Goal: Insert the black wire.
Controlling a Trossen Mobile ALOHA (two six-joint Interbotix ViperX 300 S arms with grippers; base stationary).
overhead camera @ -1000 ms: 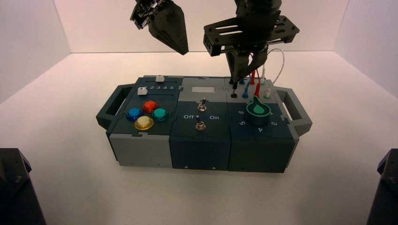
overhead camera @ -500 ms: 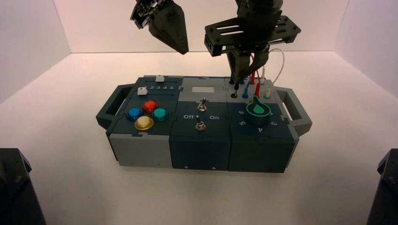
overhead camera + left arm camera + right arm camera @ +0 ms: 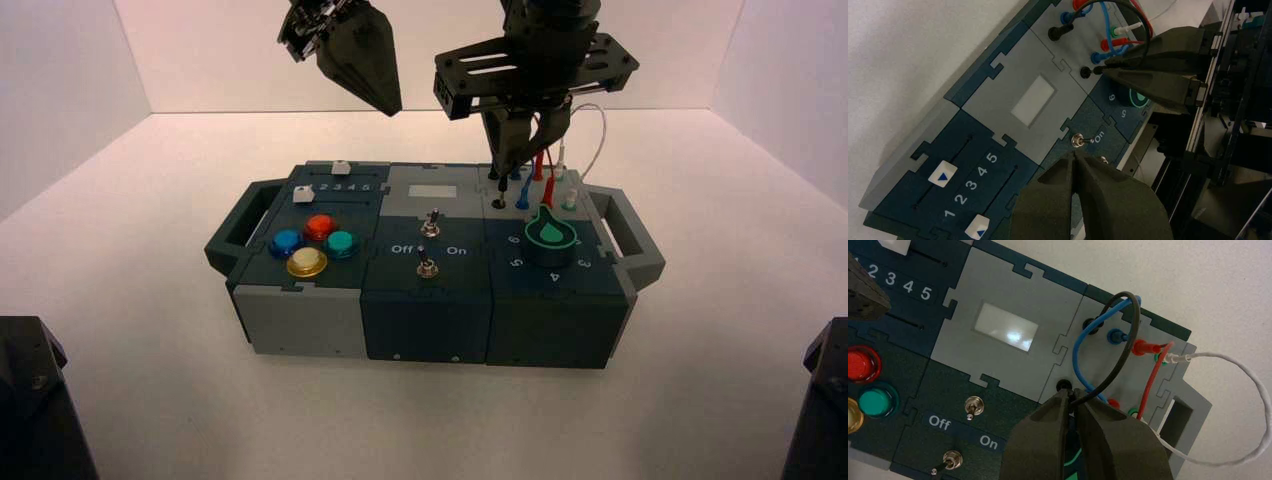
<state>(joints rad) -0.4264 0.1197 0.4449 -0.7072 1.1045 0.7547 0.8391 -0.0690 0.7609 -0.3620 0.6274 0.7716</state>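
Observation:
The black wire [image 3: 1122, 352] arcs above the grey socket panel at the box's [image 3: 420, 300] right rear. One of its plugs [image 3: 1091, 322] sits in the far black socket. My right gripper [image 3: 1074, 392] is shut on the other plug. The left wrist view shows that plug's tip [image 3: 1099, 70] at the mouth of the empty near black socket [image 3: 1085, 72], touching it. From above, the right gripper [image 3: 507, 168] hangs over the panel, just behind that socket [image 3: 498, 203]. My left gripper [image 3: 385, 100] hovers shut and empty, high above the box's rear middle.
On the same panel, blue [image 3: 1078, 357] and red [image 3: 1150, 375] wires are plugged beside the black one, and a white wire [image 3: 1248, 380] loops off past the box's handle. A green knob [image 3: 550, 235] sits in front of the panel. Two toggle switches [image 3: 430, 222] stand mid-box, coloured buttons [image 3: 318, 228] at the left.
Almost nothing has changed. The right gripper has only wavered slightly over the socket panel with the plug still in it. The left arm has not moved.

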